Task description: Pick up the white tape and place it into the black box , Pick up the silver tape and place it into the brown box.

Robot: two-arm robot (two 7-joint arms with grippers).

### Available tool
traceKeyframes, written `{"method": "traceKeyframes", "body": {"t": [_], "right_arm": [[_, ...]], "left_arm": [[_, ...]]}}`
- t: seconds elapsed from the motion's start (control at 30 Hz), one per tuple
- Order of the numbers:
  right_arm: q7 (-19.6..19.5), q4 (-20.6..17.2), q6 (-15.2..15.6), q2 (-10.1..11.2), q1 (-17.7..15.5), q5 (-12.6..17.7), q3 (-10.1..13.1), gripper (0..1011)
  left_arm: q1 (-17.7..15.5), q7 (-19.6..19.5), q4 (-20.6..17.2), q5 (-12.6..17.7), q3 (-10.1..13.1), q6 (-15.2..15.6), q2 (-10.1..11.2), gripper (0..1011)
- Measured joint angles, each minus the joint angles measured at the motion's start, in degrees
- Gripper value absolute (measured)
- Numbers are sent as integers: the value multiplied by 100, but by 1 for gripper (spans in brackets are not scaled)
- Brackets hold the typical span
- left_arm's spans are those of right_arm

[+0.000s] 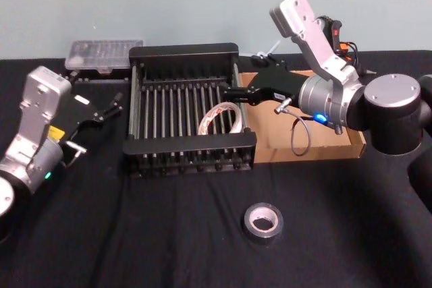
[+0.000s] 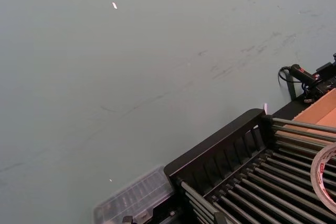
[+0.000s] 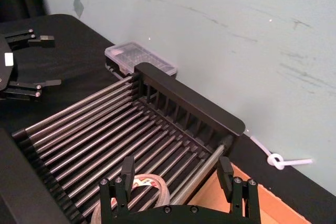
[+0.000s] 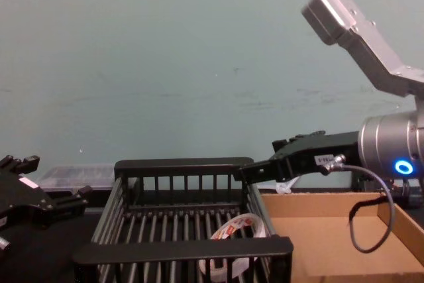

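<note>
The white tape (image 1: 219, 118) is seen lying inside the black box (image 1: 189, 52), tilted against the bars at the box's right side. The right gripper (image 1: 233, 94) is held above the right rim of the black box, just over the white tape, with its jaws spread apart and nothing between them. The silver tape (image 1: 263, 224) is found flat on the black-covered counter (image 1: 135, 234), near the robot and well apart from both boxes. The brown box (image 1: 337, 141) is set just right of the black box, touching it. The left gripper (image 1: 111, 106) is parked left of the black box, jaws spread and holding nothing. A clear plastic case (image 1: 104, 53) is seen at the far left.
</note>
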Motion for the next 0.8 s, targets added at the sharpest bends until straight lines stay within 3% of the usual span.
{"method": "traceKeyframes", "body": {"t": [0.13,0.37,0.57,0.8], "right_arm": [[-39,-86,33,11,-60,0,61,1002],[-10,-481,159,209,-293,88,230,1002],[213,-1043,292,628,-604,286,394,1002],[486,-1768,438,1333,-1042,570,606,1002]], "left_arm": [[0,0,0,0,0,0,0,1001],[0,0,0,0,0,0,0,1002],[0,0,0,0,0,0,0,1001],[0,0,0,0,0,0,0,1001]]}}
